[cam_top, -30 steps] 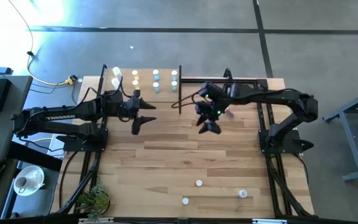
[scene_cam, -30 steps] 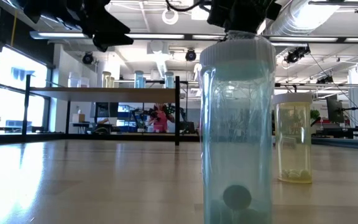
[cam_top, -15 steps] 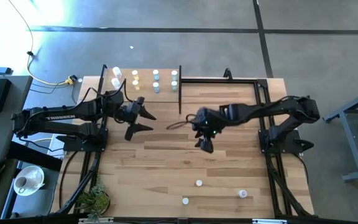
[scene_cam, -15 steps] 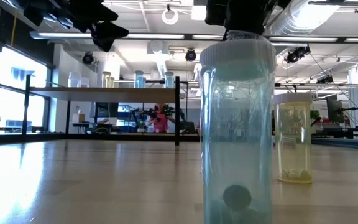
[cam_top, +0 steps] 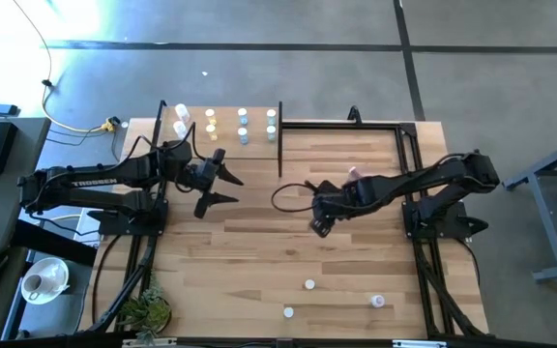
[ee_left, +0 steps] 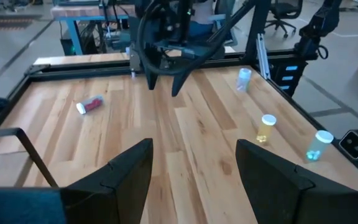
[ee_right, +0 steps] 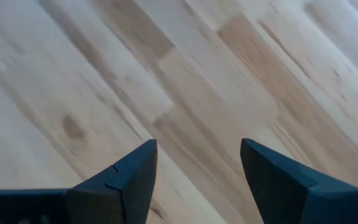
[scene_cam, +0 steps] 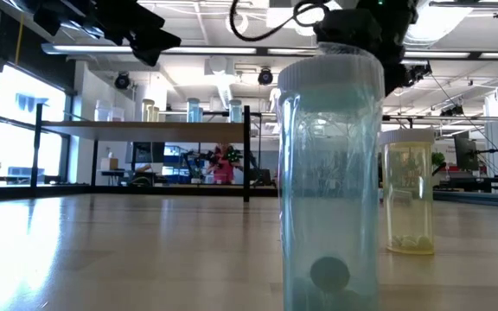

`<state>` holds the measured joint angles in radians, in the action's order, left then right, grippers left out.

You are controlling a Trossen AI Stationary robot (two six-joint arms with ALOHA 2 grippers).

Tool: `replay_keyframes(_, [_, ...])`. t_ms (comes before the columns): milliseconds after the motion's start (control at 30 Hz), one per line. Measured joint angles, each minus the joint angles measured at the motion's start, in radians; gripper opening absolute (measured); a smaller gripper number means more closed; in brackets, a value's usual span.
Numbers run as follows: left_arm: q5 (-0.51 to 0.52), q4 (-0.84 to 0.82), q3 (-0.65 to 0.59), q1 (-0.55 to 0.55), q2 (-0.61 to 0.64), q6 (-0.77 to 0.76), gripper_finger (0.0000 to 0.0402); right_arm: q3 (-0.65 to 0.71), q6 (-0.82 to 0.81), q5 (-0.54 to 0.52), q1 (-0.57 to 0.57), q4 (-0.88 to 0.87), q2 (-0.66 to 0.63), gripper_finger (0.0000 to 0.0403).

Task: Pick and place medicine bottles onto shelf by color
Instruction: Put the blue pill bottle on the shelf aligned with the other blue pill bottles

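Since half a second ago the right gripper (cam_top: 321, 225) has slid a little toward the right and dropped its nose toward the middle of the tabletop (cam_top: 259, 261); a second ago it hung farther back, near the rear frame. Its fingers (ee_right: 124, 180) are spread wide with nothing between them, only bare planks below. The left gripper (cam_top: 222, 188) has not shifted in that half second; it hovers in front of the shelf (cam_top: 222, 128), its fingers (ee_left: 123, 174) also wide apart and empty.

On the shelf at the back left corner stand two white bottles (cam_top: 181, 119), two yellow bottles (cam_top: 211, 122), two blue bottles (cam_top: 243, 125) and two more pale bottles (cam_top: 272, 124) beside the black post.

A pink bottle (cam_top: 354, 175) lies on its side on the tabletop just behind the right arm, partly hidden by it; in the left wrist view it shows lying flat (ee_left: 89, 105).

Three bottles wait near the front edge: a yellow one (cam_top: 309, 284), a blue one (cam_top: 288, 311) and a pale one standing upright. In the low view the blue one (scene_cam: 331, 186) fills the foreground, with the yellow one (scene_cam: 408, 192) standing behind it.
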<state>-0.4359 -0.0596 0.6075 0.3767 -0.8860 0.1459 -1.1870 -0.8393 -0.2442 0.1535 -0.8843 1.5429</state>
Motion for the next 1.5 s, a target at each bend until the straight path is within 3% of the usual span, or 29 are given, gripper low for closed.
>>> replay_keyframes(267, [0.002,0.007,0.0,0.0,0.0,0.081,0.022,0.0,-0.08,-0.112,-0.028,-0.116,0.0,0.0222])
replay_keyframes(367, [0.001,0.007,0.0,0.0,0.0,0.108,0.022,0.0,-0.099,-0.193,-0.08,-0.174,0.0,0.0222])
replay_keyframes(533, [0.001,0.003,0.0,0.0,0.0,0.131,0.022,0.0,-0.062,-0.2,-0.218,-0.275,0.0,0.0222])
replay_keyframes(900, [0.001,-0.028,0.0,0.0,0.0,0.173,0.022,0.081,0.15,-0.084,-0.457,-0.211,0.0,0.0222])
replay_keyframes(1200, [0.001,-0.034,0.0,0.0,0.0,0.174,0.022,0.204,0.239,0.008,-0.562,-0.042,0.0,0.0222])
replay_keyframes(1500, [0.001,-0.046,0.0,0.0,-0.002,0.227,0.022,0.222,0.306,0.012,-0.639,0.002,0.001,0.0222])
